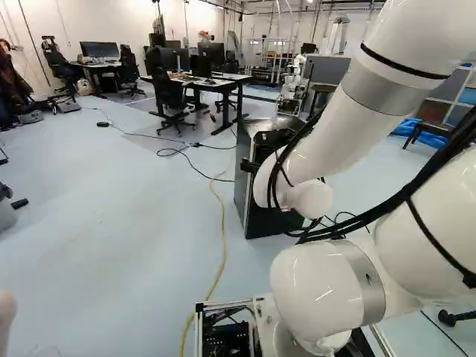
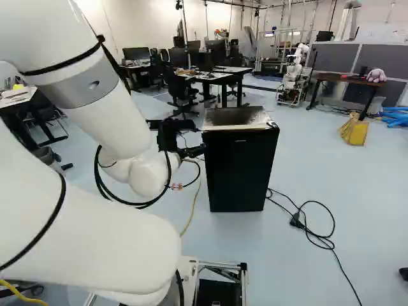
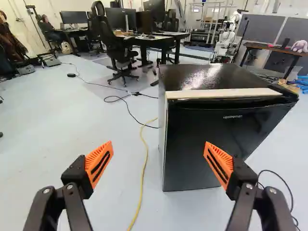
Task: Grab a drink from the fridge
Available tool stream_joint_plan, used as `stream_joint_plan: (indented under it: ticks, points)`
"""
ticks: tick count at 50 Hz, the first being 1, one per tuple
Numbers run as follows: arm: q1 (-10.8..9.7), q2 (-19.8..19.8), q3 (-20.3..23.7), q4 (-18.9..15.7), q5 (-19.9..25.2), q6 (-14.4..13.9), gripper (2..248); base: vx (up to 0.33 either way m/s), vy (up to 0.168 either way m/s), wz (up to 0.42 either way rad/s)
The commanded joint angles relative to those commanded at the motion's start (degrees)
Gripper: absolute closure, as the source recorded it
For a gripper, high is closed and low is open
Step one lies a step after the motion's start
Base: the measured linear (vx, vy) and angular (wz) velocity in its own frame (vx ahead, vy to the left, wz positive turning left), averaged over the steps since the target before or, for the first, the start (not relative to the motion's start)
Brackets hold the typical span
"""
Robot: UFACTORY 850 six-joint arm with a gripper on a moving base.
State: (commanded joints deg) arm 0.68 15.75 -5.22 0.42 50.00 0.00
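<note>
We have our black, orange-padded gripper (image 3: 158, 144) spread wide; the black, boxy fridge (image 3: 190, 134) stands upright ahead (no drink visible), offset toward our right.

This is a robotics lab (also a little office-like): it has another robot (image 3: 227, 37), desks (image 2: 213, 76), monitors (image 3: 73, 17) and wheeled chairs (image 3: 102, 34).

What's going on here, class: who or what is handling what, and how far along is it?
A white robot arm has its gripper open in front of a small black fridge. It is handling nothing. The fridge door looks shut or nearly so, and no drink is in sight. The arm is probably lining up to open it.
</note>
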Motion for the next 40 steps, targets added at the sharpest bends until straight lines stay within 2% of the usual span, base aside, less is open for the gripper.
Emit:
stream_joint_plan:
  ticks: [19, 40]
  points:
    - [2.63, -2.38, -2.02, 3.61, 0.48, 0.00, 3, 0.000, 0.000, 0.000]
    - [6.02, -9.45, -5.64, 7.92, 3.98, 0.00, 3, 0.000, 0.000, 0.000]
